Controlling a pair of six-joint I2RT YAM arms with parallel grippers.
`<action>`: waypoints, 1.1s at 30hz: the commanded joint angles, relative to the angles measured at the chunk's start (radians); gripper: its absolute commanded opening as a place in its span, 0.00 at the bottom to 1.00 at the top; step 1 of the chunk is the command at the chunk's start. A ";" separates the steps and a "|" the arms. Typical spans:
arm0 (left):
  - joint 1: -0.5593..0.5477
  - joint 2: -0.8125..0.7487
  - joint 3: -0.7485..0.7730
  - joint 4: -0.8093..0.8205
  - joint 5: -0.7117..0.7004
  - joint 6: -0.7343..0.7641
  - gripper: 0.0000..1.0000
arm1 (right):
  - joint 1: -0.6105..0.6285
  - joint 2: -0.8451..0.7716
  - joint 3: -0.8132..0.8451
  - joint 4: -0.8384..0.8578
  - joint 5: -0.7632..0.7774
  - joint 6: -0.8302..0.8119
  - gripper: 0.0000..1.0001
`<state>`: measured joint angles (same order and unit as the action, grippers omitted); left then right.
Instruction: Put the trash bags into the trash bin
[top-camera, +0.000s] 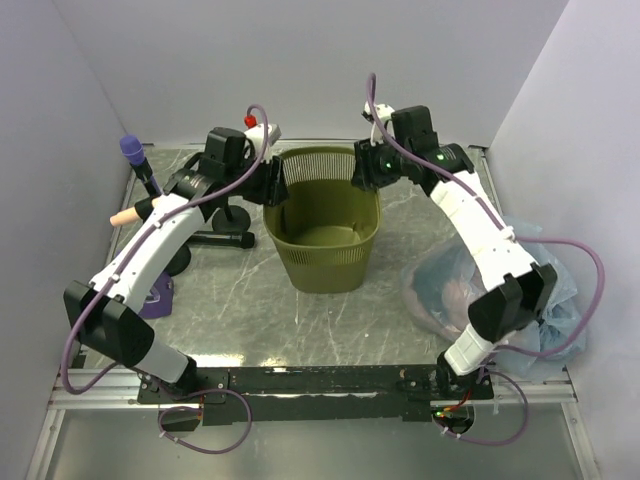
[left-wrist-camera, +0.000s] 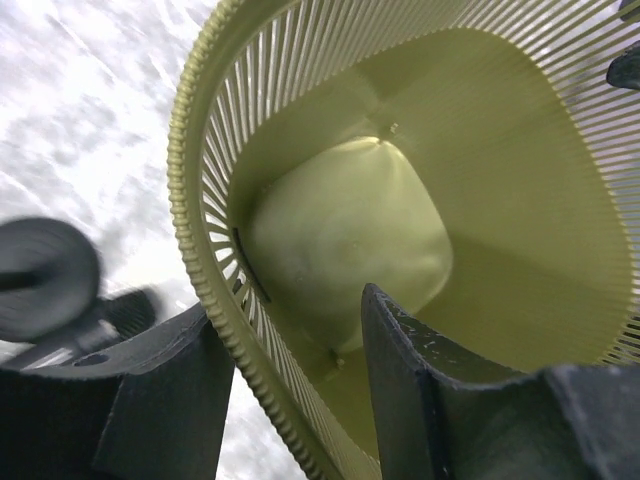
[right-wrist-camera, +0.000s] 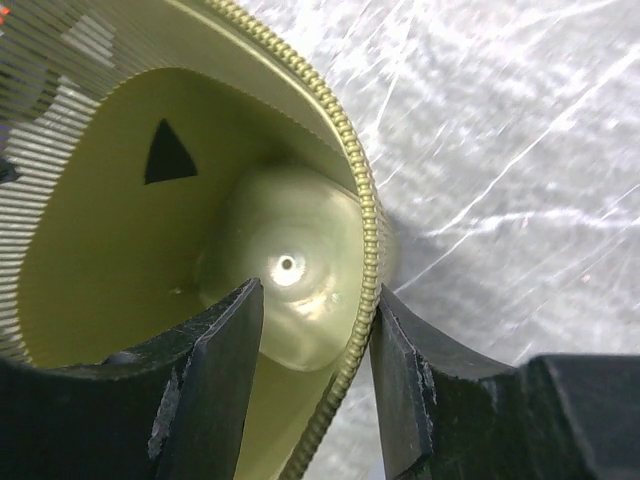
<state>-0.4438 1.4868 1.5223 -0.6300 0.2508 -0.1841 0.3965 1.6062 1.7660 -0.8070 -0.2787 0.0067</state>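
The olive-green slatted trash bin (top-camera: 325, 255) stands upright at the middle of the table, and it holds nothing inside (left-wrist-camera: 350, 230) (right-wrist-camera: 120, 250). My left gripper (top-camera: 278, 185) (left-wrist-camera: 290, 305) straddles its left rim, one finger outside against the beaded edge and one inside. At the right rim my right gripper (top-camera: 362, 172) (right-wrist-camera: 320, 290) does the same, its outer finger touching the edge. Both are still partly open around the bin's wall. The trash bags are in view at the right in the top frame.
A clear bluish bag (top-camera: 455, 290) with pinkish contents lies at the right, under my right arm. At the left stand a black stand (top-camera: 225, 238) with a purple-tipped pole (top-camera: 131, 150), and a purple object (top-camera: 158, 298). White walls close in on three sides.
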 joint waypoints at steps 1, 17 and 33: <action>-0.009 0.032 0.094 0.191 -0.036 0.037 0.55 | 0.025 0.082 0.121 0.106 -0.071 0.003 0.52; 0.111 0.400 0.493 0.225 -0.248 0.074 0.63 | -0.018 0.509 0.601 0.186 0.028 -0.085 0.55; 0.162 0.425 0.570 0.254 -0.232 0.048 0.78 | -0.036 0.540 0.676 0.266 0.105 -0.079 0.77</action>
<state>-0.2909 2.0056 2.1113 -0.4000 0.0036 -0.1181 0.3599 2.2097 2.4184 -0.5797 -0.1905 -0.0837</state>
